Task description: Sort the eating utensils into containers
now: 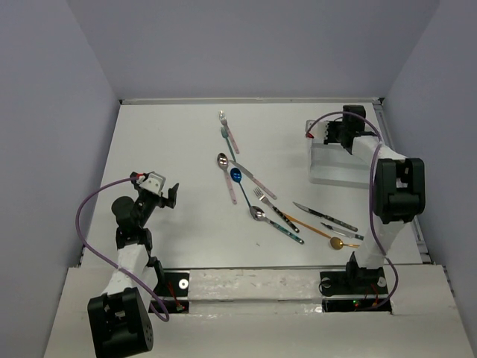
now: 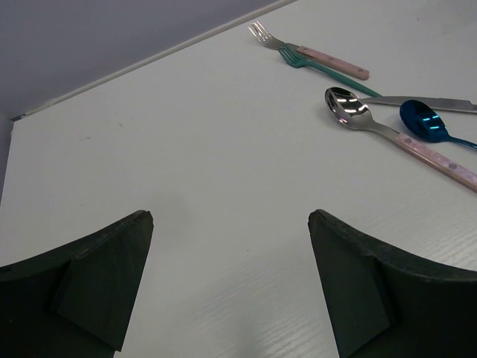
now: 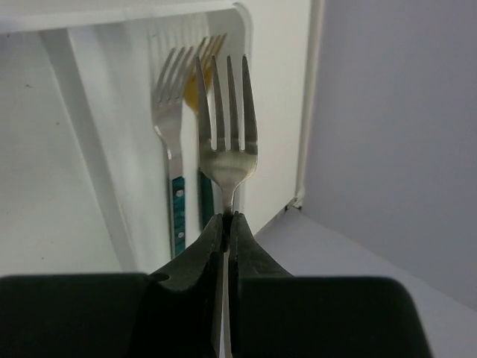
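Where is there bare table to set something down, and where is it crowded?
Bare: the wide left part between the left gripper and the pink fork; the far strip between that fork and the tray. Crowded: the diagonal of utensils down to the gold spoon, and the tray slot by the right gripper, holding two forks.

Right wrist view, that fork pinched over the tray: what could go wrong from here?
1. The right gripper pinches the fork only at its thin neck, with the very tips of the jaws, so it may swivel or slip before release.
2. The tray compartment that appears to lie beneath already holds two forks; a dropped one could land crosswise on them or catch on the wall and tip out.
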Robot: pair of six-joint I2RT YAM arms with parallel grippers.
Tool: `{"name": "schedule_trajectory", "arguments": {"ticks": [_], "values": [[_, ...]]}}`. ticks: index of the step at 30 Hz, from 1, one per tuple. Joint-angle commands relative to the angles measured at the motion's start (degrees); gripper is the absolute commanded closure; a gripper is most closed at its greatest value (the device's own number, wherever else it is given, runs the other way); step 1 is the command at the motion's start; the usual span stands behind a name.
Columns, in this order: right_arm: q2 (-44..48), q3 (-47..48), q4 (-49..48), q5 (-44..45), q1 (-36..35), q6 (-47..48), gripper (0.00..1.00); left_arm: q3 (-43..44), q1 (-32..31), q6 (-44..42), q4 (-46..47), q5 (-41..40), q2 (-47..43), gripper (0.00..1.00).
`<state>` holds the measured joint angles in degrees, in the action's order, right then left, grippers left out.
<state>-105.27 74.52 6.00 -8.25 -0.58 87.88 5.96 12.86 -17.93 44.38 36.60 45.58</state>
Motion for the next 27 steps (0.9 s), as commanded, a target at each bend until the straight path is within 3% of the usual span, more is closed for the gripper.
{"name": "schedule_trajectory", "arguments": {"ticks": [1,6,10,12,17,20,22,23,24,26,27], "values": [[-4.5,3.3,0.0,2.1,0.9,2.2,0.95,-0.2,0.2,-0.5,4.0,0.7,0.1,0.01],[-7.6,5.0,-2.1,3.6,0.9,2.8,0.86,0.1,0.2,-0.3,4.0,0.4,0.8,0.01],[-8.2,4.3,-5.4,3.8,0.9,2.7,0.49,0.3,0.2,-0.3,4.0,0.4,1.1,0.01],[-7.1,4.0,-6.5,1.4,0.9,1.3,0.41,0.4,0.2,-0.3,4.0,0.4,1.3,0.01],[-4.2,3.6,-10.9,-0.5,0.9,-2.0,0.37,0.3,0.2,-0.3,4.0,0.4,1.3,0.01],[0.2,3.2,-16.6,-4.0,0.2,-10.8,0.37,0.2,0.2,-0.3,4.0,0.3,1.2,0.01],[5.6,2.9,-18.9,-7.0,-1.4,-23.0,0.36,0.2,0.2,-0.3,4.0,0.3,1.1,0.01],[7.7,2.6,-21.2,-9.7,-2.3,-35.5,0.34,0.2,0.1,-0.3,4.0,0.4,1.1,0.01],[15.8,3.9,-18.2,-14.7,-3.9,-58.1,0.27,0.2,0.2,-0.3,4.0,0.3,1.1,0.01],[17.5,4.0,-15.1,-21.6,-4.5,-70.0,0.28,0.2,0.2,-0.3,4.0,0.3,0.9,0.01],[20.5,1.5,-15.1,-22.4,-5.8,-80.3,0.32,0.1,0.2,-0.3,4.0,0.2,0.7,0.01]]}}
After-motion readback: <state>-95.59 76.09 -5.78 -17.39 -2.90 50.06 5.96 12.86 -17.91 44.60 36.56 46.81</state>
